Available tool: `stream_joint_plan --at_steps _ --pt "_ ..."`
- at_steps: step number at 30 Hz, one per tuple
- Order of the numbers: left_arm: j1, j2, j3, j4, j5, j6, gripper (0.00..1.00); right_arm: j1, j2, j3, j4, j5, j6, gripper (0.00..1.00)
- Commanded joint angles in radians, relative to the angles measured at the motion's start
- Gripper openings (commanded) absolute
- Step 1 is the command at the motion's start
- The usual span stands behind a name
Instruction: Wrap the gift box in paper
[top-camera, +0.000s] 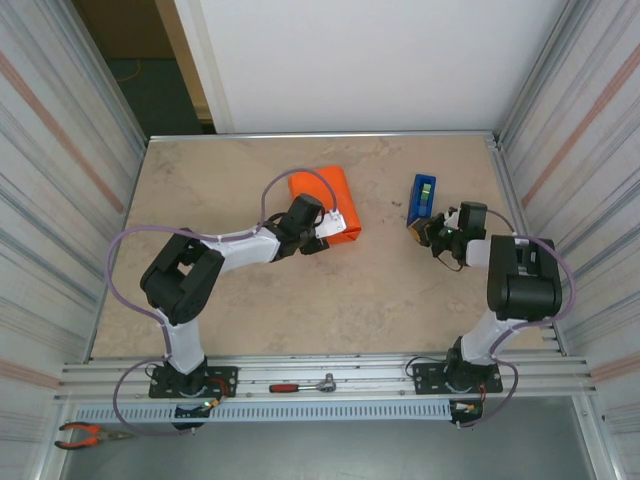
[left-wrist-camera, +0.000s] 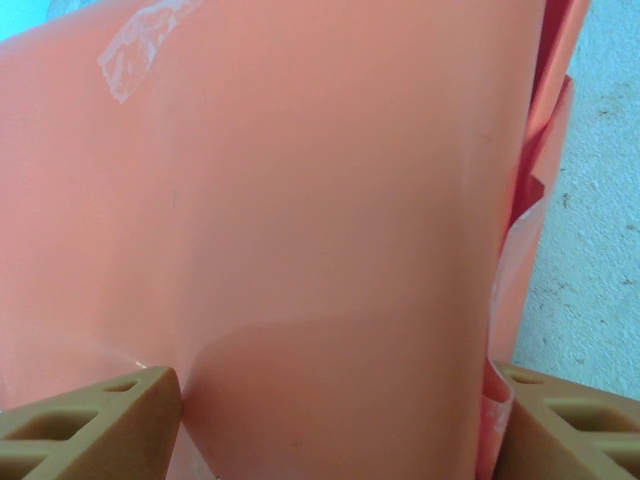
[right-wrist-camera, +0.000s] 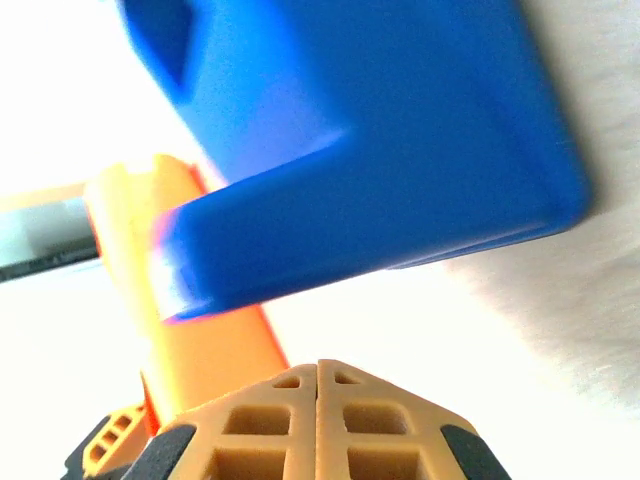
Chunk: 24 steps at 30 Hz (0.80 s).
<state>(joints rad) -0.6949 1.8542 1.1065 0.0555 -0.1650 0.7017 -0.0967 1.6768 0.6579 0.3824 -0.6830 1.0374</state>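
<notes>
Top external: wrapped, ends probably unsealed

Shows paper (top-camera: 315, 190) folded round hidden gift box, well left of tape dispenser (top-camera: 422, 200), one tape strip (left-wrist-camera: 140, 50) on. Has left end effector (top-camera: 335, 226) open around paper's dispenser-side end, folds there loose. Finds right end effector (top-camera: 432, 232) closed on piece of tape, just beside dispenser.

**Folded into a parcel of orange paper (top-camera: 328, 195)**

Lay flat on the tabletop (top-camera: 400, 300), toward the back and about midway across, turned at a slant. Looked plain, bright and faintly glossy across the broad upper face, pulled smooth there. Bore a crumpled scrap of clear tape (left-wrist-camera: 140, 45) near one corner. Hung loose and creased in layered folds along one open edge. Hid its contents completely.
</notes>
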Motion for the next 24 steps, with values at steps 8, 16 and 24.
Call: stream_joint_plan --at_steps 8,16,24 --pt "0.012 0.035 -0.003 -0.075 0.016 -0.022 0.74 0.188 -0.113 0.004 -0.054 -0.006 -0.093 0.0" --pt "0.012 0.035 -0.003 -0.077 0.016 -0.021 0.74 0.331 -0.066 -0.012 0.119 -0.012 -0.052 0.0" --pt "0.012 0.033 -0.006 -0.077 0.014 -0.024 0.75 0.404 0.008 -0.035 0.338 -0.021 0.019 0.0"
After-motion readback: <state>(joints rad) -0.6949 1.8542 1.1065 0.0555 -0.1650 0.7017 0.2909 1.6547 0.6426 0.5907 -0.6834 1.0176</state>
